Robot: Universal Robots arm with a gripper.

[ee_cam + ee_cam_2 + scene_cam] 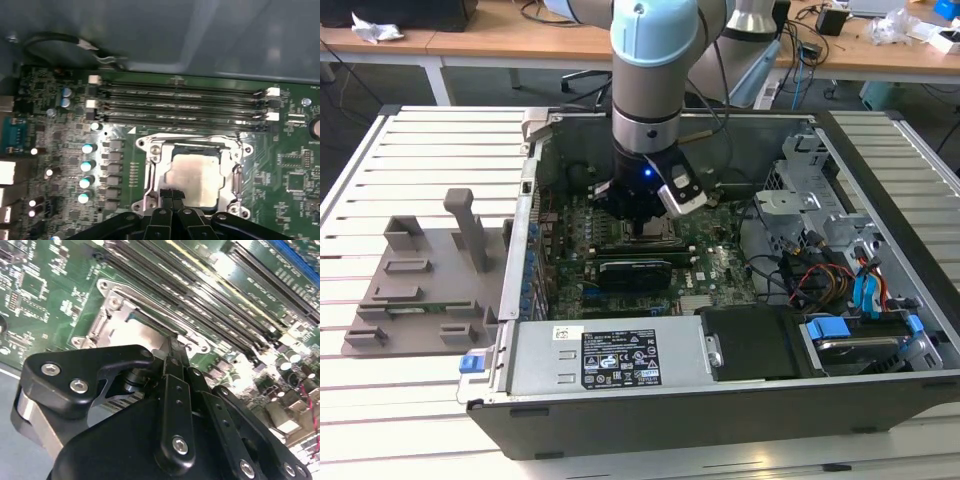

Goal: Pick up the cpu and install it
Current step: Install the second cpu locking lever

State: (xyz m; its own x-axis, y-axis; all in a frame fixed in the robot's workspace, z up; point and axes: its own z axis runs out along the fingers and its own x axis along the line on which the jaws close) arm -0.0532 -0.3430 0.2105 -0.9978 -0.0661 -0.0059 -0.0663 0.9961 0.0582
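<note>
The black end effector (172, 194), fingers pressed together, touches the edge of the silver-grey square cpu (195, 177) lying inside the metal socket frame (150, 165) (green motherboard (60, 165), slatted white bench (420, 150)).

Exterior view: high, well back, angled down into the open case (880, 400) on the slatted table (420, 150). First wrist view: looks down close on the motherboard (60, 165), socket (192, 172) central. Second wrist view: closer, oblique, across linkage to the same socket (145, 327). Both wrist views share socket and memory slots (180, 102).
</note>
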